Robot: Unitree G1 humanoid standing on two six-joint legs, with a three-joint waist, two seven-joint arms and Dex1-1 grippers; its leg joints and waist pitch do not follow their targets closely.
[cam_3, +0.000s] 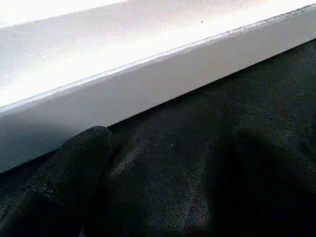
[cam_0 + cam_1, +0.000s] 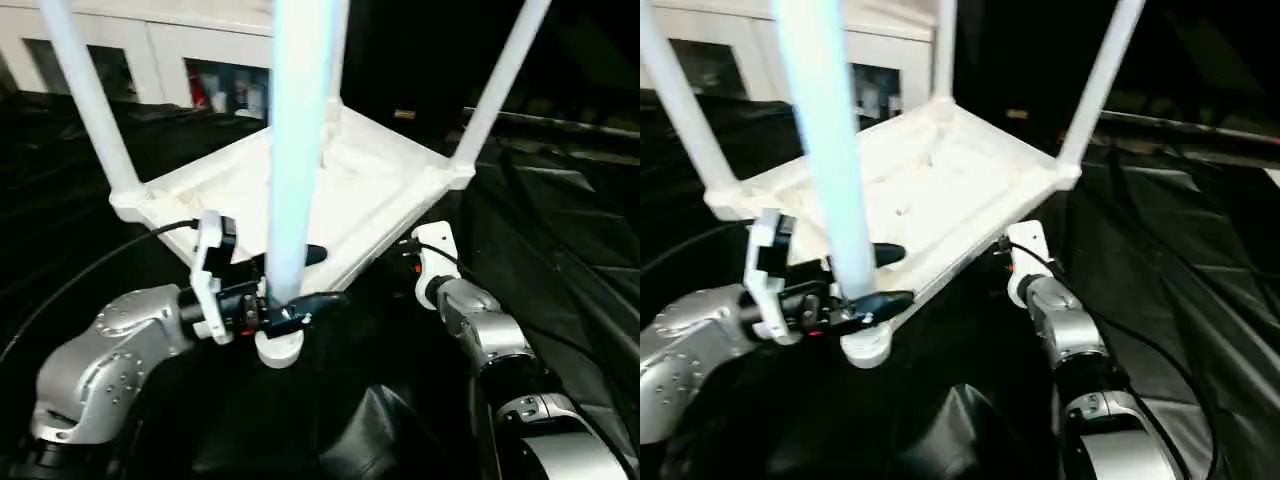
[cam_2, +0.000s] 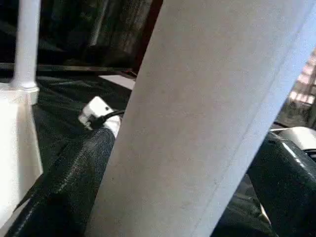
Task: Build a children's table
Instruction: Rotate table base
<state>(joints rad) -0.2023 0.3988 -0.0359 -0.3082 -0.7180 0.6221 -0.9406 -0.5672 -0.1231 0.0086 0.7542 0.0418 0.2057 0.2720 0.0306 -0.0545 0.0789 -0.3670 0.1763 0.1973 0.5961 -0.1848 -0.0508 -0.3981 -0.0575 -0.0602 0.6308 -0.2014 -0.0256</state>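
Note:
The children's table lies upside down on black cloth, its white ribbed tabletop [image 2: 375,190] tilted toward me. Long white legs stand up from its corners: one at the far left [image 2: 90,100], one at the right [image 2: 500,85] and one at the back [image 2: 945,50]. The nearest leg [image 2: 297,150] rises from the round corner socket [image 2: 278,350]. My left gripper [image 2: 305,278] is open, one black finger on each side of that leg just above the socket. My right gripper [image 1: 163,182] is open at the tabletop's near-right edge [image 1: 148,84], with nothing between its fingers [image 1: 74,168].
A white glass-door cabinet [image 2: 200,60] stands behind the table at the back left. Wrinkled black cloth [image 2: 560,230] covers the surface all around. A black cable [image 2: 90,270] runs from my left wrist across the cloth.

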